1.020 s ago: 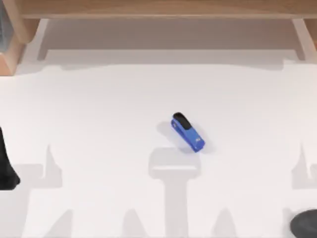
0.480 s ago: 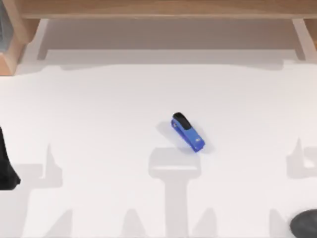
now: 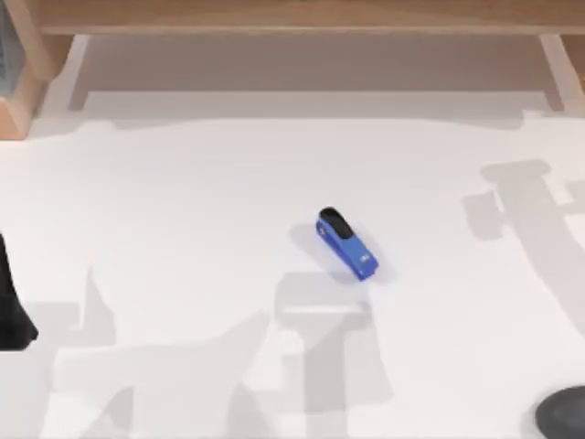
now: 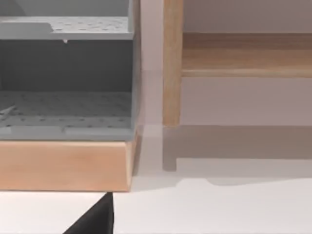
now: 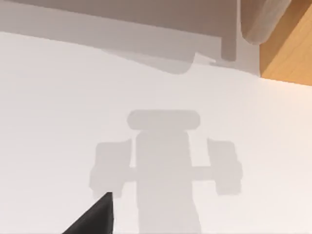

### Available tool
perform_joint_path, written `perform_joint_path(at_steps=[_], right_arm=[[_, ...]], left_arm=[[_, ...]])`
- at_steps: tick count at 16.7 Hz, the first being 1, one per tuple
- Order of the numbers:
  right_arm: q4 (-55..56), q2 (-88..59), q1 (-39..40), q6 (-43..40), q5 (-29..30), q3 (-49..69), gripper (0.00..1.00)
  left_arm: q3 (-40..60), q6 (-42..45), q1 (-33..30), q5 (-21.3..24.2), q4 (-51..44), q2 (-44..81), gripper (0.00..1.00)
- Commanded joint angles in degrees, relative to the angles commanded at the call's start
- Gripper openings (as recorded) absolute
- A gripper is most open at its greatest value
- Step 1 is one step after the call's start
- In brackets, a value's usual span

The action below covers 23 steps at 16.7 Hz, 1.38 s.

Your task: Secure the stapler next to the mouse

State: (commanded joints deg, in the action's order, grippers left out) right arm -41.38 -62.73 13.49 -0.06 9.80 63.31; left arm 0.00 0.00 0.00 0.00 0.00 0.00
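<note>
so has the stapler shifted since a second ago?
No. The stapler sits at the same spot and tilt, equally far from the wooden shelf edge.

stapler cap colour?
Black, on the bright-blue stapler; clearest in the top view.

We're looking at an office-style desk in a rendered scene: a plain white tabletop (image 3: 183,201) is stretching under a light wooden shelf unit (image 3: 292,16) along the far edge. A grey perforated organiser (image 4: 66,78) is sitting in a wooden frame, and a blue stapler (image 3: 346,243) and dark mouse (image 3: 562,413) are lying about.
</note>
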Motion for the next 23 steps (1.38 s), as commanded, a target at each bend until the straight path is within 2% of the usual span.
perform_joint_path(at_steps=[5,12,17,23], right_arm=[[-16.24,-30.45,7.73,-0.68,0.23,25.06,1.00],[-29.02,-62.73,17.08,-0.15,-4.84,48.64,1.00],[-31.57,-74.01,21.03,0.31,-8.99,56.83,1.00],[-31.73,-75.34,21.51,0.36,-9.60,57.88,1.00]], left_arm=[[0.00,0.00,0.00,0.00,0.00,0.00,1.00],[0.00,0.00,0.00,0.00,0.00,0.00,1.00],[0.00,0.00,0.00,0.00,0.00,0.00,1.00],[0.00,0.00,0.00,0.00,0.00,0.00,1.00]])
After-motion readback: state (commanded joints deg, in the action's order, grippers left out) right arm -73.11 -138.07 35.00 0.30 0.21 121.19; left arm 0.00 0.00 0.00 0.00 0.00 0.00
